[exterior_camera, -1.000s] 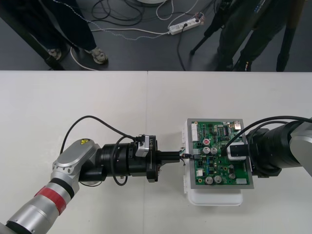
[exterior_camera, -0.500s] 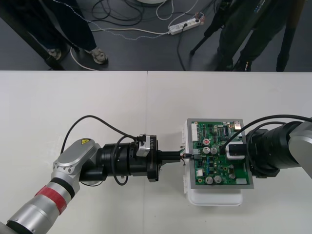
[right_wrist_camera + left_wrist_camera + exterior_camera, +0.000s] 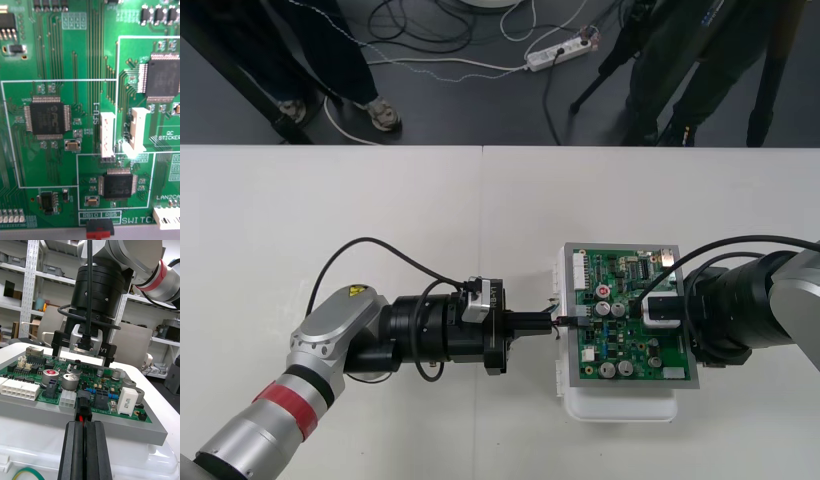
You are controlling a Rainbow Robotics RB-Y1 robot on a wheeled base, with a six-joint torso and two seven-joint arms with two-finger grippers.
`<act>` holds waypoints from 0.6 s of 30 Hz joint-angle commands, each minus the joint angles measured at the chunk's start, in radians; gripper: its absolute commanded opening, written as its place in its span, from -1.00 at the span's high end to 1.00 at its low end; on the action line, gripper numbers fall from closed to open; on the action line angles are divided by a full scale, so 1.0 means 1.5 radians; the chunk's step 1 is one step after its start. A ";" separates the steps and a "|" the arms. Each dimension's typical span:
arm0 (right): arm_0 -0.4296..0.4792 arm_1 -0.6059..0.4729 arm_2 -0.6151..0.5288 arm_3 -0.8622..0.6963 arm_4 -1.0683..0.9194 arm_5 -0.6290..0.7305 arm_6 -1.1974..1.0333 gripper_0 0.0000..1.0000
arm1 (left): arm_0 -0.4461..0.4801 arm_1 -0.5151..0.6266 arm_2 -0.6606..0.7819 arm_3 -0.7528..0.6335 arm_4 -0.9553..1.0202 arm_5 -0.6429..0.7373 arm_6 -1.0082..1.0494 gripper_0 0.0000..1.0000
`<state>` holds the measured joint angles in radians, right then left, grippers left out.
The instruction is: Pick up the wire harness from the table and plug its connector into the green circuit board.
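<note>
**Plug at the board's edge: a crooked push is the worry**

My left fingers (image 3: 78,429) are pinched narrow on the wire harness (image 3: 83,422). Red and black wires run up between them, and the black plug (image 3: 83,410) pokes out just past the tips. The plug sits at the near edge of the green circuit board (image 3: 108,411), against or just short of a dark header (seated or not, I cannot tell).

Risks, as I judge them:
- My grip is on the wires and the plug's tail, so a push with the plug slightly tilted could fold it back or let it slide in my fingers.
- If I'm off to one side, it hits the small white connector (image 3: 68,400) just beside the header.
- A hard shove could skid the board and its white base (image 3: 620,405) across the table (image 3: 380,220). Whether anything is pinning them, I cannot tell.

Farther on, my right arm (image 3: 740,310) stands low behind the board's far edge, its gripper open. If I drive too far across, I could meet it.
</note>
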<state>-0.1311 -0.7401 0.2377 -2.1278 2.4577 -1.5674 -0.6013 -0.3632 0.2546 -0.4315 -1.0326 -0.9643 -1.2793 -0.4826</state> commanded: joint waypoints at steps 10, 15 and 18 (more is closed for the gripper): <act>0.007 0.025 0.008 -0.025 -0.014 -0.002 -0.003 -1.00 | -0.032 -0.020 -0.031 -0.008 0.001 0.013 -0.073 1.00; 0.008 0.028 0.008 -0.027 -0.018 -0.002 0.004 -1.00 | -0.035 -0.020 -0.031 -0.016 0.001 0.005 -0.085 1.00; 0.007 0.028 0.008 -0.027 -0.019 -0.002 0.007 -1.00 | -0.034 -0.020 -0.031 -0.020 0.001 0.000 -0.091 1.00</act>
<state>-0.1305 -0.7370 0.2377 -2.1279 2.4563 -1.5700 -0.6009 -0.3728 0.2545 -0.4459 -1.0321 -0.9643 -1.2746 -0.5066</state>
